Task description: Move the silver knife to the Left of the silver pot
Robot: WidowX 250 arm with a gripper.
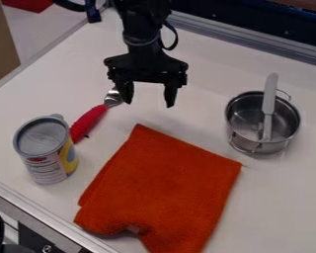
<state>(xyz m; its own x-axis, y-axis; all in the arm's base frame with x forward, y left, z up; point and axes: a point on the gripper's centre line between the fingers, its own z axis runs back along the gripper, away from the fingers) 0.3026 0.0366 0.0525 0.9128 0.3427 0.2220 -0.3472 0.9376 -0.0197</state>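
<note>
The claw (148, 101) hung over the far part of the counter (200, 64), its two black fingers spread with nothing between them. Just by its left finger lay the bright metal head of a utensil (88, 122), whose fat red grip, probably rubbery, ran toward the near left. Nearer lay an orange cloth (164, 188), roughly square, fuzzy and limp, with a folded left edge. Off to the right, well apart from the claw, stood the silver pot (276, 147), round and thin-walled, its shiny metal fitted with wire loops at the rim. The knife (269, 99) was in it, blade end down inside, its smooth, pale, rounded handle leaning past the far rim. It looked light and stiff, unlikely to bend or break, though the slick handle could turn in a loose hold. The raised handle seemed the place to grip, squeezed across its narrow width above the rim; a straight lift ought to keep the blade from dragging the pot, which looked light enough to tip or slide. At the left stood a can (52, 165), a rigid cylinder with a dull lid and a printed, smooth wrapper.
</note>
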